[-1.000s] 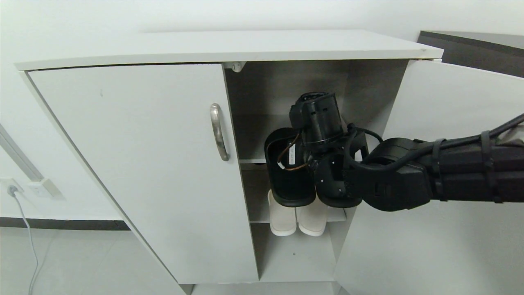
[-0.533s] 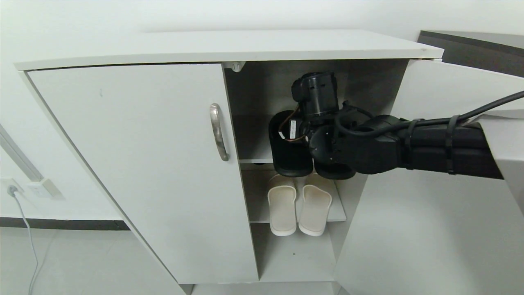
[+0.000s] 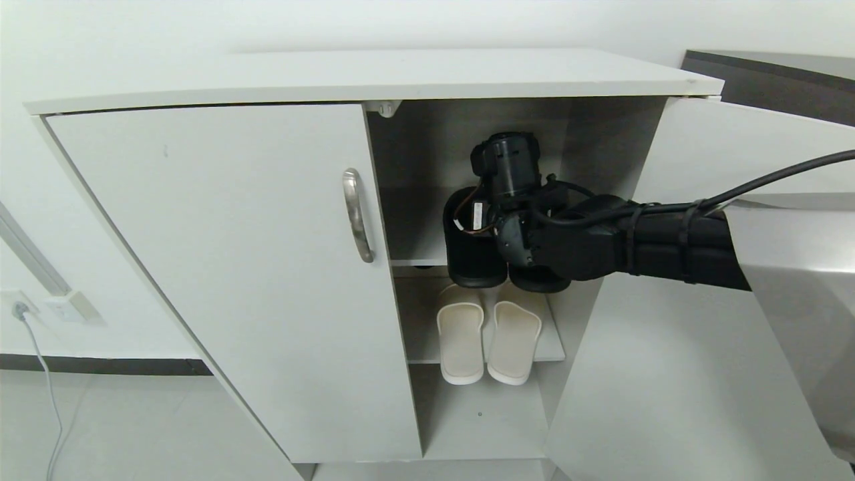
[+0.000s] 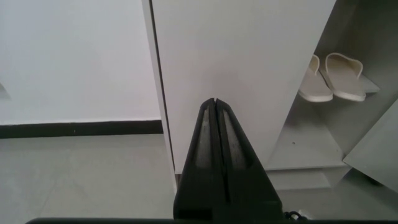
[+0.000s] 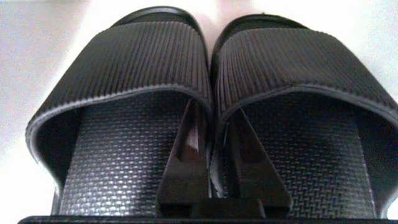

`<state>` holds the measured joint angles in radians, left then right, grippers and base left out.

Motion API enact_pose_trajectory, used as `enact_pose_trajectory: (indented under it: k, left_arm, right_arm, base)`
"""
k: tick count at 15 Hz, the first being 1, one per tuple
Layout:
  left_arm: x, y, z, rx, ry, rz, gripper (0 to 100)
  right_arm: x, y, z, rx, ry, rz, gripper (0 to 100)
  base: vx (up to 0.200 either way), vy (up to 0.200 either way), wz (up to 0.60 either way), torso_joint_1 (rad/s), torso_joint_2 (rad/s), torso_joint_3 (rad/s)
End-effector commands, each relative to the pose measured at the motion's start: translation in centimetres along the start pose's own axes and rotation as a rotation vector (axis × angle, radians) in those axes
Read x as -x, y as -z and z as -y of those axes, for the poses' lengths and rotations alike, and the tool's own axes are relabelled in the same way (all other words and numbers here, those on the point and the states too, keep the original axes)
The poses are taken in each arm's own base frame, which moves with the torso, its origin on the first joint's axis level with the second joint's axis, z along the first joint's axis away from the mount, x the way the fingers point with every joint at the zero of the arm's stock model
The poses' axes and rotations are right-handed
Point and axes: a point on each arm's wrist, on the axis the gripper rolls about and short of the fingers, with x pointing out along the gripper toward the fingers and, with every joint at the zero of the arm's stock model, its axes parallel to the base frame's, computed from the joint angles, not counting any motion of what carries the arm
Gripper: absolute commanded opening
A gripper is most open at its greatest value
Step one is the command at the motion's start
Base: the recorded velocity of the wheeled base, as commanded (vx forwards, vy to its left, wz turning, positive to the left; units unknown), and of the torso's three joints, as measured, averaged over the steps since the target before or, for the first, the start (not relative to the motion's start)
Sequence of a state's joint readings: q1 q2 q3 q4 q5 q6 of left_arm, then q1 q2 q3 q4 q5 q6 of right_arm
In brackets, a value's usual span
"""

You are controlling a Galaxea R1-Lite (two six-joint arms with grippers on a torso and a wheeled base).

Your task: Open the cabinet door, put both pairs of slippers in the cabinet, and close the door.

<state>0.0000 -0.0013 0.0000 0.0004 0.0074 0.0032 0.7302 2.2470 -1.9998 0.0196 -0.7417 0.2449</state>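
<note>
The white cabinet [image 3: 374, 73] stands with its right door [image 3: 668, 374] swung open and its left door [image 3: 220, 267] closed. My right gripper [image 5: 211, 115] is shut on the pair of black slippers [image 5: 143, 81], pinching their adjoining inner edges. In the head view the black slippers [image 3: 467, 260] are at the upper shelf, heels over its front edge, partly hidden by my wrist. The white slippers [image 3: 487, 341] lie side by side on the middle shelf. My left gripper [image 4: 214, 102] is shut and empty, low in front of the left door, with the white slippers [image 4: 333, 74] off to one side.
A metal handle [image 3: 357, 214] sits on the left door beside the opening. The bottom compartment [image 3: 481, 421] below the white slippers holds nothing. A wall socket with a cable [image 3: 20, 310] is at the lower left wall. Grey floor [image 4: 81, 180] spreads before the cabinet.
My right arm has pushed the black slippers deeper into the cabinet, at the upper shelf. The white slippers now show in full.
</note>
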Motion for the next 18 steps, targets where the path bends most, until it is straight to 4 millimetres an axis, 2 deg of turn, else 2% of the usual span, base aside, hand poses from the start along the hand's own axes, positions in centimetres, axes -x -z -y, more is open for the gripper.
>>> enact_pose_trajectory:
  k: [1, 8, 9, 13, 16, 17, 18]
  left_arm:
    - [0.0, 0.0, 0.0, 0.0, 0.0, -0.001, 0]
    - [0.0, 0.0, 0.0, 0.002, -0.002, -0.001, 0]
    - [0.0, 0.0, 0.0, 0.002, -0.002, -0.001, 0]
    - [0.0, 0.0, 0.0, 0.003, -0.002, -0.001, 0]
    - [0.0, 0.0, 0.0, 0.003, -0.002, -0.001, 0]
    - [0.0, 0.0, 0.0, 0.003, -0.002, -0.001, 0]
    - [0.0, 0.0, 0.0, 0.003, -0.002, -0.001, 0]
  right_arm:
    - [-0.1, -0.2, 0.0, -0.015, -0.002, 0.015, 0]
    - [0.1, -0.6, -0.1, -0.037, -0.009, 0.04, 0]
    - [0.1, -0.6, -0.1, -0.037, -0.009, 0.04, 100]
    - [0.3, -0.6, -0.2, -0.022, -0.01, 0.031, 100]
    - [1.4, -1.3, -0.1, -0.022, -0.018, 0.027, 100]
    - [2.2, -2.0, -0.1, -0.036, -0.029, 0.04, 100]
    - [2.9, -1.9, 0.0, -0.028, -0.038, 0.032, 100]
  base:
    - [0.0, 0.0, 0.0, 0.0, 0.0, 0.0]
    - [0.0, 0.0, 0.0, 0.0, 0.0, 0.0]
    - [0.0, 0.0, 0.0, 0.0, 0.0, 0.0]
    - [0.0, 0.0, 0.0, 0.0, 0.0, 0.0]
    - [0.0, 0.0, 0.0, 0.0, 0.0, 0.0]
    - [0.0, 0.0, 0.0, 0.0, 0.0, 0.0]
    - [0.0, 0.0, 0.0, 0.0, 0.0, 0.0]
